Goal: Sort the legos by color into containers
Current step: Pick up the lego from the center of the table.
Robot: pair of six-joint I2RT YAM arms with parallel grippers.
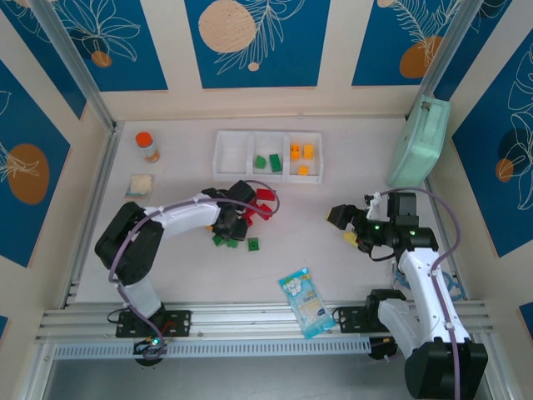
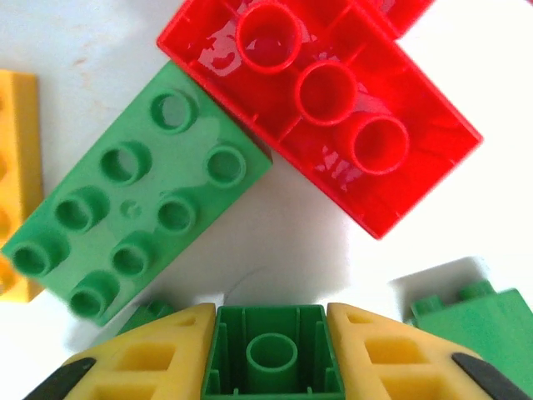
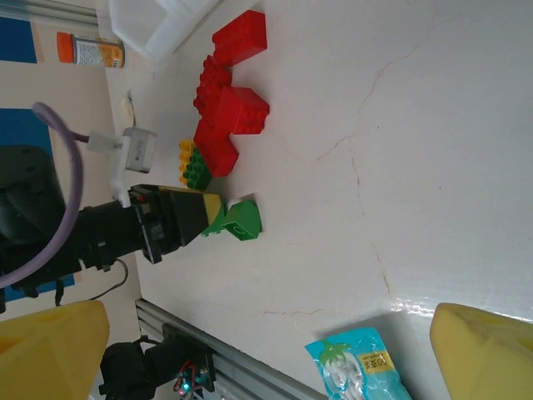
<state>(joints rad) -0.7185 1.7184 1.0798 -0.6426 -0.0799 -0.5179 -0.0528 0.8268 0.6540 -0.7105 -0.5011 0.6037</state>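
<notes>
Left gripper [image 2: 271, 329] clamps green lego [image 2: 271, 360], partly cropped.

Red/grn legos [image 1: 265, 197] in pile mid-table; white containers [image 1: 268, 133] w/ 2 grn mid bin, 3 orange rt bin.

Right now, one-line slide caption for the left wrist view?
Left gripper clamps a small green lego; green eight-stud lego and upturned red lego lie ahead.
</notes>
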